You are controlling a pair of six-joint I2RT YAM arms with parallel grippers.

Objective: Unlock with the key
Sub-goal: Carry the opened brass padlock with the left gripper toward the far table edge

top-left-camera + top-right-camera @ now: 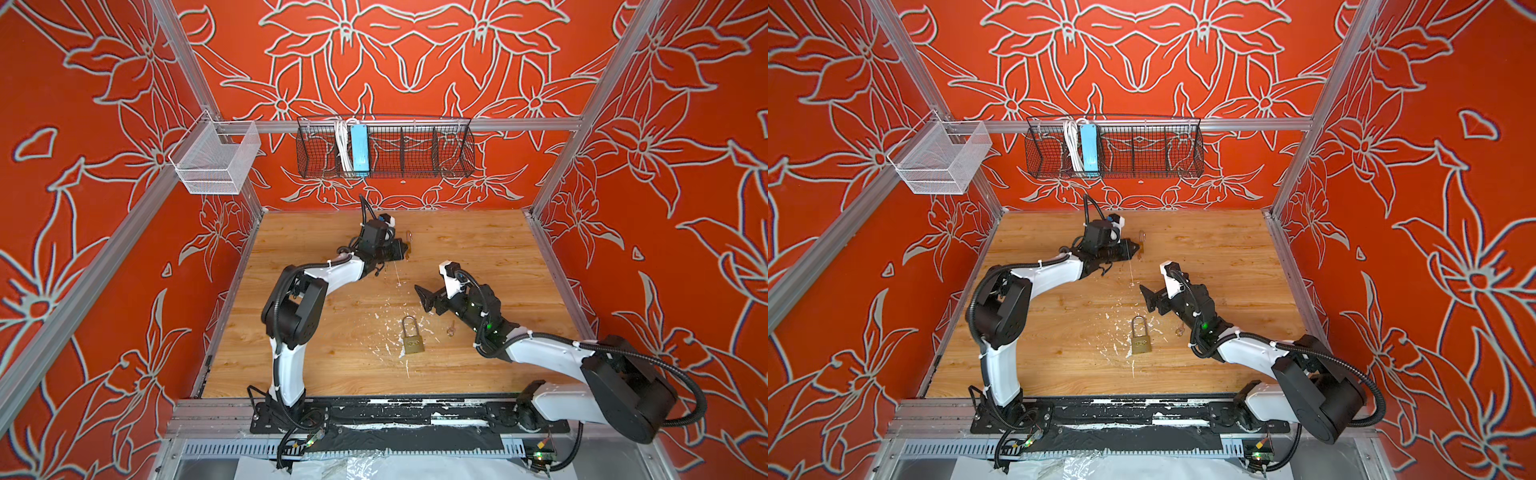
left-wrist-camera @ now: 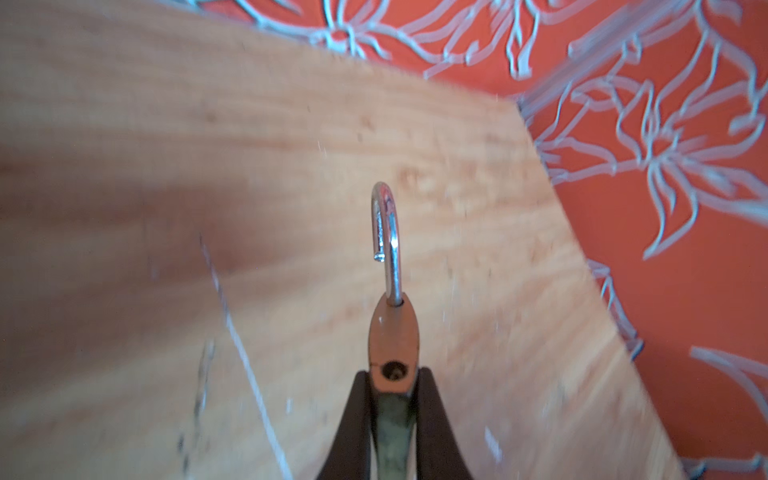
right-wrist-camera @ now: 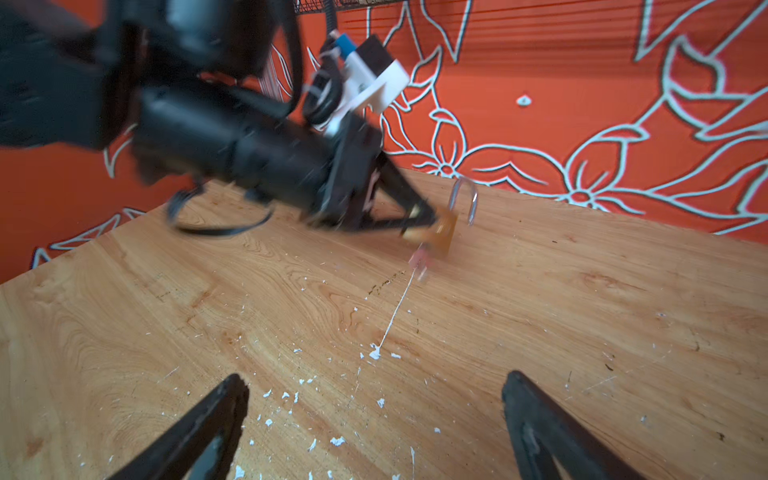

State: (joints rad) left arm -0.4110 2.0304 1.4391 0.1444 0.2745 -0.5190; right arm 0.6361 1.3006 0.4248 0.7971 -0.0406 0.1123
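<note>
"Brass, is that, in your left gripper (image 2: 392,374)?"

"Yes. My left jaws are pressed together on the body of a brass padlock (image 2: 395,332). It is at the far part of the wooden table (image 1: 478,249), near the back wall. My left wrist view shows its shackle (image 2: 388,232) swung out. One end is free of the body, and the hole it belongs in is bare."

"And the key?"

"In my right wrist view a small pinkish piece (image 3: 419,262) sticks out under that padlock's body. It is blurred, so I cannot say for sure that it is a key. In both top views a small key-like thing (image 1: 451,331) lies flat on the table, just beside my right arm."

"What about your right gripper (image 3: 374,378)?"

"It hangs above the table with its jaws spread wide and nothing between them, pointing toward the left gripper. Near it, closer to my base, a second padlock (image 1: 412,341) lies flat among white paint flecks (image 1: 390,328). Its shackle looks seated in the body at both ends. My right fingers (image 3: 208,424) touch neither it nor the key-like thing."
</note>
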